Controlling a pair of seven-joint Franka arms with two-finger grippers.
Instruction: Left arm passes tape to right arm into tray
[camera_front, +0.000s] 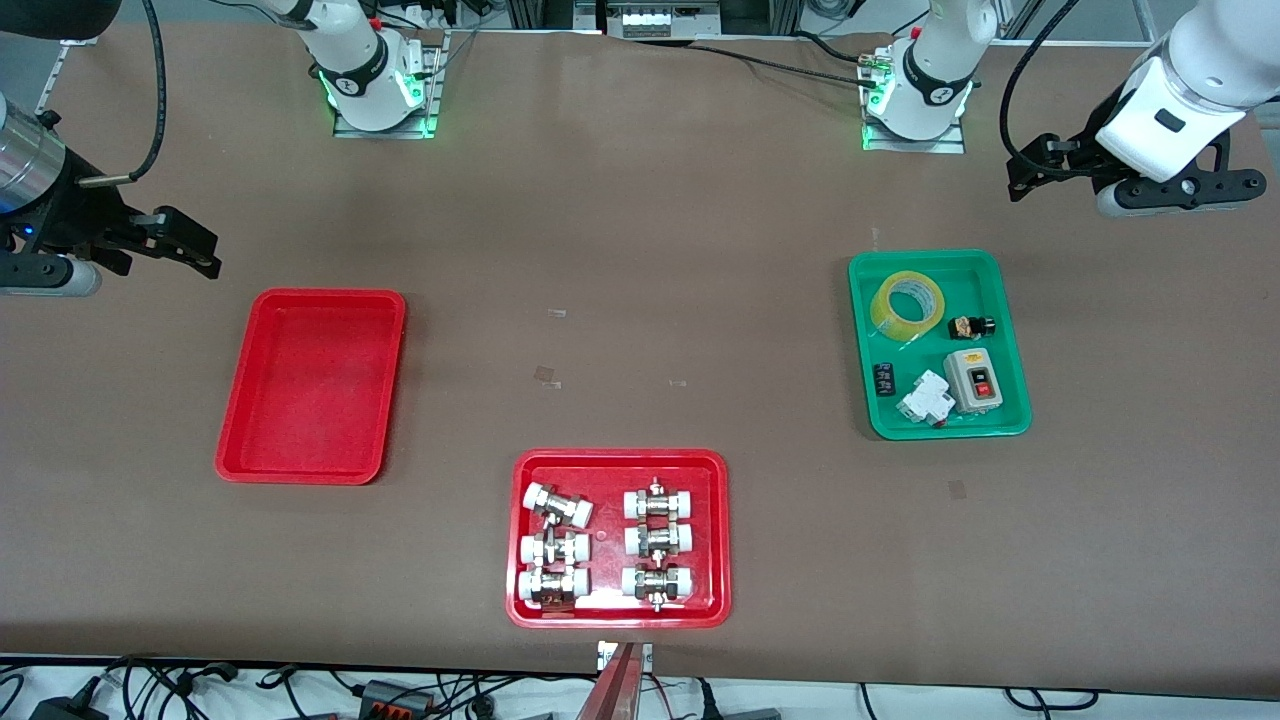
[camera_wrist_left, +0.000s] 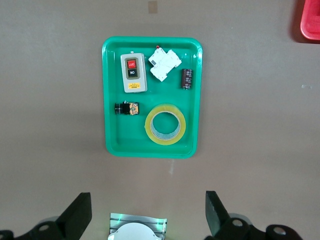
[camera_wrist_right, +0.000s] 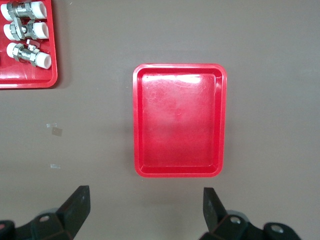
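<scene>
The tape (camera_front: 881, 311) lies flat in the green tray (camera_front: 960, 280) toward the left arm's end of the table; it also shows in the left wrist view (camera_wrist_left: 149, 127). My left gripper (camera_front: 1035, 165) hangs open and empty in the air over the bare table beside the green tray, close to the left arm's base; in the left wrist view (camera_wrist_left: 148, 212) the jaws stand wide apart. The plain red tray (camera_front: 310, 385) is empty and also shows in the right wrist view (camera_wrist_right: 177, 120). My right gripper (camera_front: 190, 245) hangs open and empty over the table beside it, with the jaws wide apart in the right wrist view (camera_wrist_right: 145, 210).
The green tray also holds a grey switch box (camera_front: 972, 380), a white breaker (camera_front: 925, 398) and two small dark parts. A red tray of white-capped metal fittings (camera_front: 617, 470) sits near the table edge closest to the front camera.
</scene>
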